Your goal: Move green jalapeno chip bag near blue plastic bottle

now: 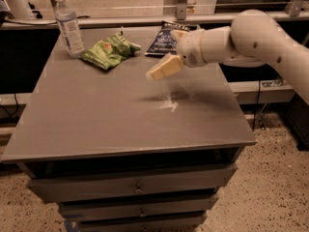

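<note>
The green jalapeno chip bag (108, 51) lies crumpled on the grey table (96, 124) at the back left. It is just right of the blue plastic bottle (67, 25), which stands upright near the back left corner. Bag and bottle are a small gap apart. My gripper (164, 57) hovers above the table's middle back, to the right of the green bag and clear of it. It is open and empty, with one cream finger (163, 68) pointing down-left.
A dark blue chip bag (164, 40) lies at the back of the table, partly behind my gripper. My white arm (251, 37) reaches in from the right. Drawers (135, 187) sit below the table front. A counter runs behind the table.
</note>
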Action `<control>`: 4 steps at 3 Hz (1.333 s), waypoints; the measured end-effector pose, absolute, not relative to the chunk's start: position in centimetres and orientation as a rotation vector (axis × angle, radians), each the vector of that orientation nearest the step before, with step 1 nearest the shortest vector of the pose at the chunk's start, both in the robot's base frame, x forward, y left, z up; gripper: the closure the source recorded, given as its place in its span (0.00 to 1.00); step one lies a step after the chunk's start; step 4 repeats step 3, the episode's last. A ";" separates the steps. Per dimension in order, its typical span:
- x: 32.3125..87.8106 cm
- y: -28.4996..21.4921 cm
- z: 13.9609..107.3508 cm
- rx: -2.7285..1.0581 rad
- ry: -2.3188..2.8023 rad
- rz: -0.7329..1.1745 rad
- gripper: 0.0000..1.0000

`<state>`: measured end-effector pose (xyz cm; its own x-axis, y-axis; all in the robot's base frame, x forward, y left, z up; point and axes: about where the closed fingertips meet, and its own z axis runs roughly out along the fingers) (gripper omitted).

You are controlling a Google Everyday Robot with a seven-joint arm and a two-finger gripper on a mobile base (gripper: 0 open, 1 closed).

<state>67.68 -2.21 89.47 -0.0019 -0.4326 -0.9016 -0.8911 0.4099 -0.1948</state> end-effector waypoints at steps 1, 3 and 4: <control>63.9 -7.4 90.1 -1.172 1.551 0.580 0.00; 63.2 -9.9 90.2 -1.153 1.553 0.551 0.00; 63.2 -9.9 90.2 -1.153 1.553 0.551 0.00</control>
